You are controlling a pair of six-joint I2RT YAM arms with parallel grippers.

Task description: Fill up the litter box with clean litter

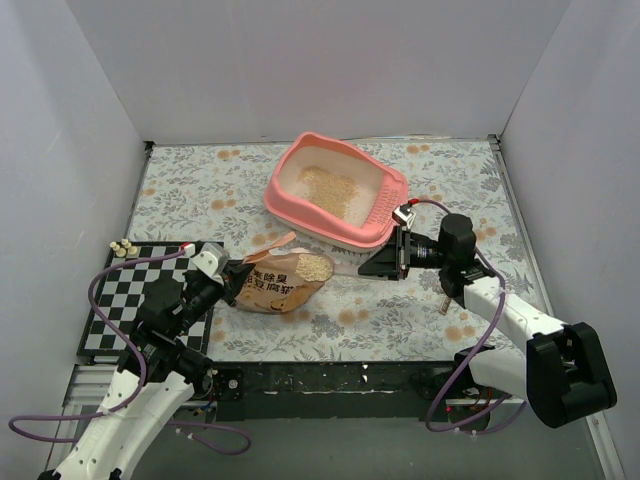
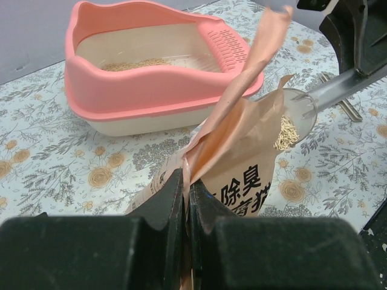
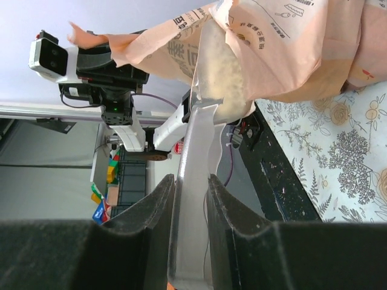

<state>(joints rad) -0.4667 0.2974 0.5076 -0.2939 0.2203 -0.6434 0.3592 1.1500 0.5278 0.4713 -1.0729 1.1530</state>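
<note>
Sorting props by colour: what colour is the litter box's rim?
Pink, on the litter box; left wrist view.

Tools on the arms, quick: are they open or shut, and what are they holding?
Left tool: closed, pinching the bag by its flap.
Right tool: closed on the handle of the clear scoop, with litter in it.

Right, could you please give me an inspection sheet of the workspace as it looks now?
Surface: table with a floral pattern.
Job's things: litter box at the back centre, with a thin patch of clean litter on its base; more litter in the open bag and the clear scoop at its mouth.
Clutter: checkerboard mat at the left, small beige pieces at its far corner.
Grippers: left gripper shut on the bag's flap; right gripper shut on the scoop's handle.
Cables: purple cables loop along both arms.
Surroundings: plain white walls.
</note>
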